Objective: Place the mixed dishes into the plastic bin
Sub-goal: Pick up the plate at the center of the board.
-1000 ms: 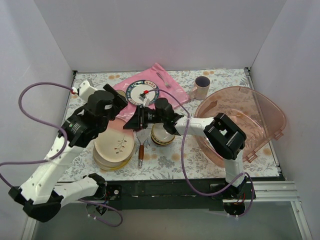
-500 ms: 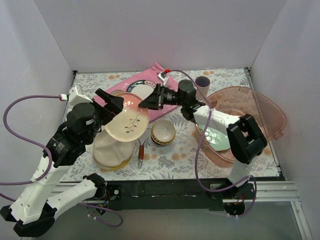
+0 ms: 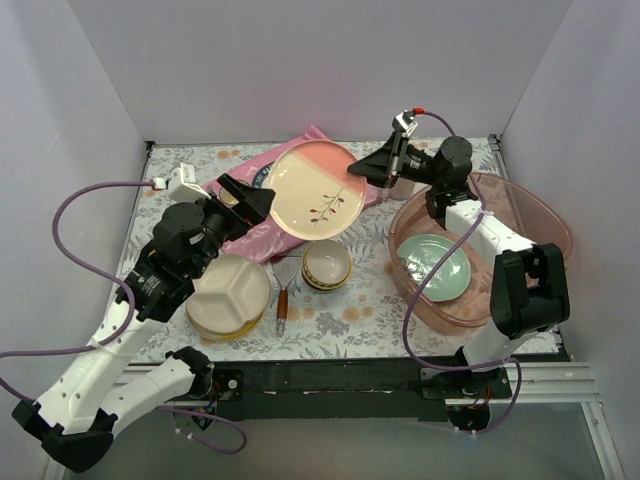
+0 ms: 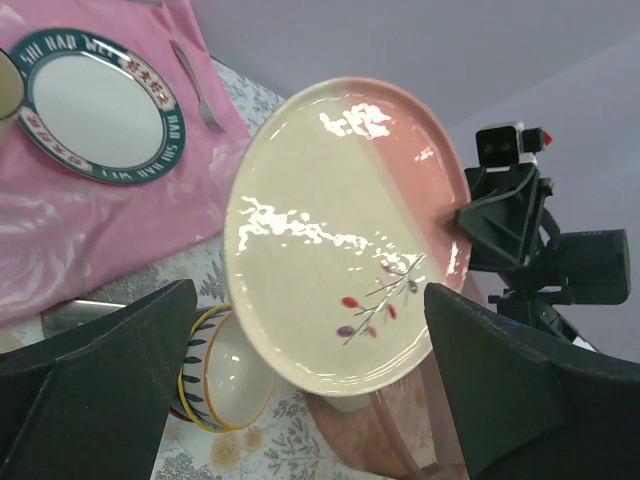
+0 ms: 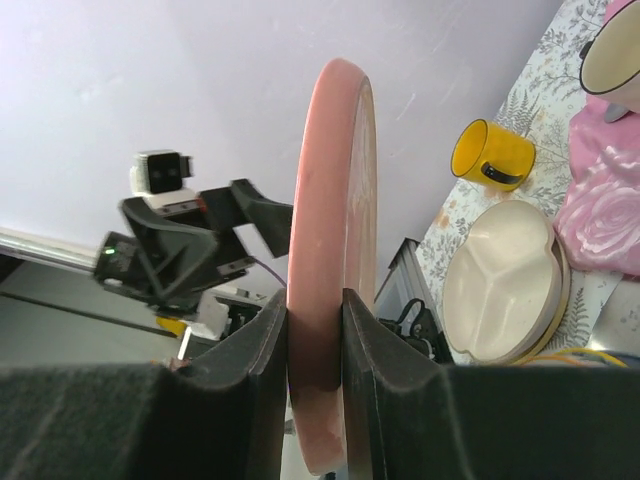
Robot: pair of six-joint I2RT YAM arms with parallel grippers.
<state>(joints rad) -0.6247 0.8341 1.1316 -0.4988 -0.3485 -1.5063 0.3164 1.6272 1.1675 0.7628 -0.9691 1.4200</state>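
My right gripper (image 3: 364,172) (image 5: 315,310) is shut on the rim of a cream and pink plate (image 3: 315,190) (image 4: 340,240) and holds it tilted in the air over the pink mat (image 3: 250,238). My left gripper (image 3: 252,200) (image 4: 310,395) is open and empty, just left of that plate. A mint-green plate (image 3: 432,265) lies in the plastic bin (image 3: 548,215). A cream divided plate (image 3: 230,290) (image 5: 500,280) tops a stack at front left. Small patterned bowls (image 3: 326,263) (image 4: 215,375) are stacked in the middle. A yellow mug (image 5: 490,155) shows in the right wrist view.
A white plate with a dark blue rim (image 4: 95,105) and a fork (image 4: 195,75) lie on the mat. A brown-handled utensil (image 3: 282,305) lies between the plate stack and the bowls. White walls close in the table on three sides.
The cream and pink plate has risen off the stack and moved up and right, held by my right gripper. My left gripper has opened a little wider. The mint-green plate has come into fuller view in the bin.
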